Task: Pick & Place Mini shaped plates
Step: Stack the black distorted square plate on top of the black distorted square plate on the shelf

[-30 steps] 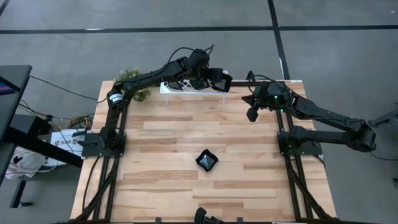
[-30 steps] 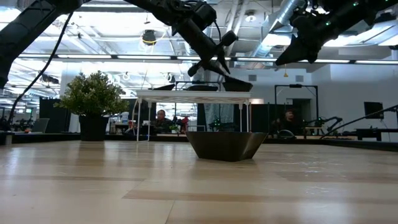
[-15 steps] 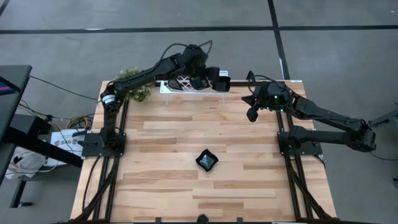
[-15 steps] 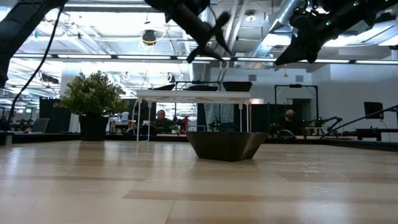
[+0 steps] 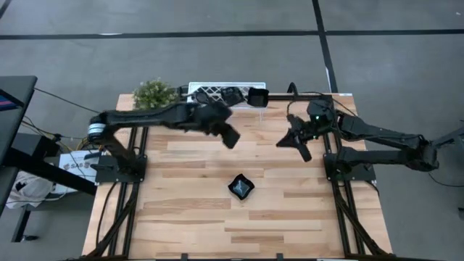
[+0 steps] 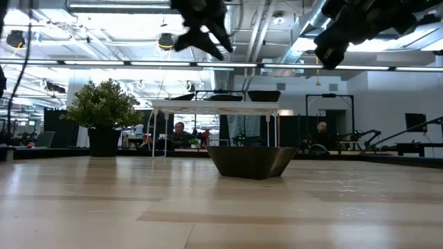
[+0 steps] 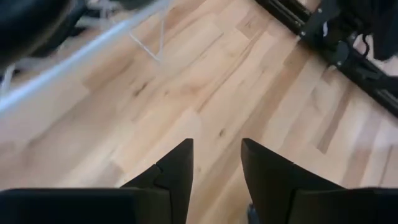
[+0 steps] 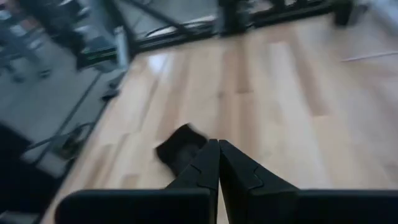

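Observation:
One wavy-edged black dish sits on its base in the middle of the table, large in the low view and dark ahead of the fingers in the right wrist view. More black dishes lie on the white rack at the far edge, seen on its top in the low view. My left gripper hangs open and empty above the table between rack and dish. My right gripper is shut and empty, raised right of the table's middle.
A small green potted plant stands at the far left corner, left of the rack. Bare wood lies around the single dish. People sit in the room beyond the table.
My left gripper has drawn back from the right end of the rack, first rising, then swinging toward the near edge to over the table's middle. A dish stays on the rack's right end. My right gripper has dropped toward the near edge and tipped toward the table.

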